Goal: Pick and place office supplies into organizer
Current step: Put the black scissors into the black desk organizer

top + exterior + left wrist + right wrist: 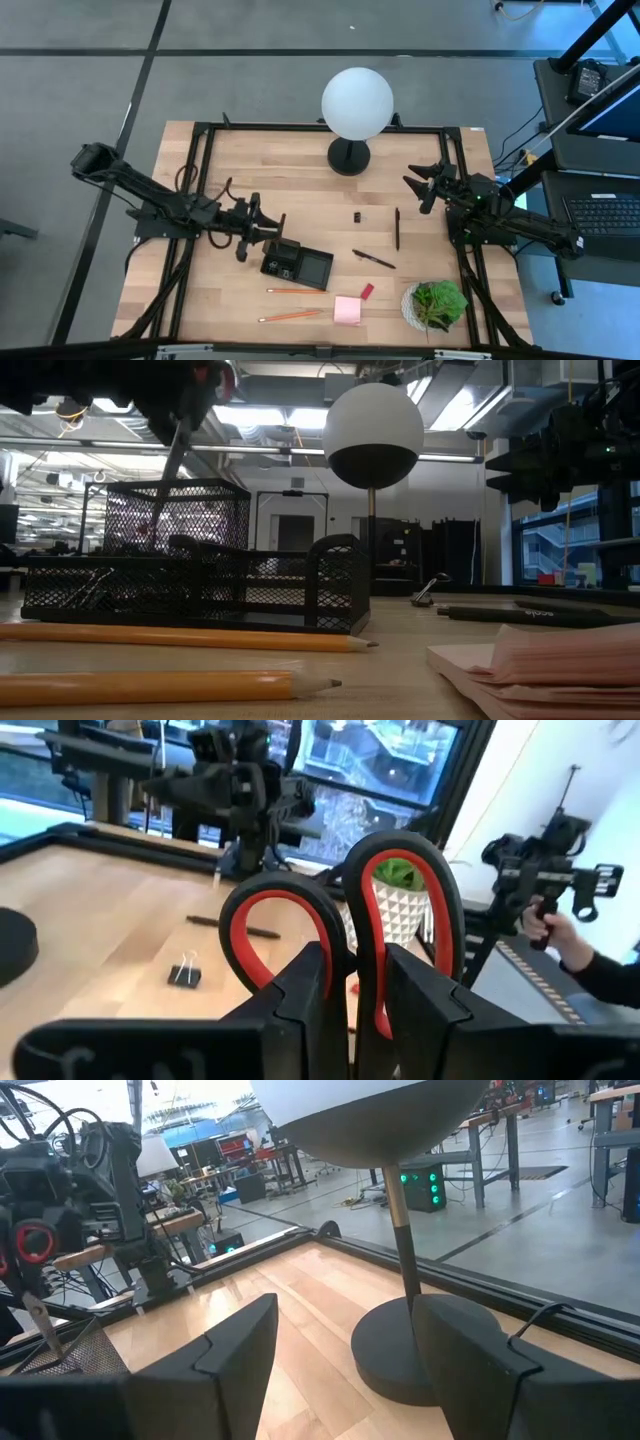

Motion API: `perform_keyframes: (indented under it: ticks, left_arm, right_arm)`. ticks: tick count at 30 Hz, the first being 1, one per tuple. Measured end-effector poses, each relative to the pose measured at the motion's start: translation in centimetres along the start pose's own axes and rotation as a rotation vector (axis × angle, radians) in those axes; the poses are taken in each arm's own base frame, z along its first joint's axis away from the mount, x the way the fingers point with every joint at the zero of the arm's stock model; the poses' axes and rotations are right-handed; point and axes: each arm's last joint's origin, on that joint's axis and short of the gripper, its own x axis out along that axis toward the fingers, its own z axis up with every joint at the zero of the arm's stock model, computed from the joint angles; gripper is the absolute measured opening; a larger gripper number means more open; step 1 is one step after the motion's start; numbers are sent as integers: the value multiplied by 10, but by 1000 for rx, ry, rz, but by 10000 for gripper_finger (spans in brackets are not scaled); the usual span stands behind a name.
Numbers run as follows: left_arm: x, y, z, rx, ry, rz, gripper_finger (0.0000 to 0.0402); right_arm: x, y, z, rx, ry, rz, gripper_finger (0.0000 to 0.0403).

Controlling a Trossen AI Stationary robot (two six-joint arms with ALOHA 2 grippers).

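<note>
Left end effector (350, 995) grips the red-handled scissors (345, 910) by the handles, blades down over the organizer (297, 265) on the counter (300, 170). Lower vertically into the tall mesh compartment before releasing. Right end effector (428, 187) waits open near the lamp (356, 105).

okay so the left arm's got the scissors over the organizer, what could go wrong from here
1. The left gripper pinches the scissors only where the two handle loops meet, so they might swing or slip.
2. The blades hang over the organizer; they could catch its mesh wall or miss the tall cup.
3. A tilted drop could tip the scissors out toward the pencils.
</note>
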Motion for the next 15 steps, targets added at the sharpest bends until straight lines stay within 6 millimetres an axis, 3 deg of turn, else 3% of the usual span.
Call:
perform_keyframes:
  ticks: [15]
  left_arm:
    - [20,2,-34,63,157,-11,88]
  right_arm:
    - [0,0,0,0,0,0,236]
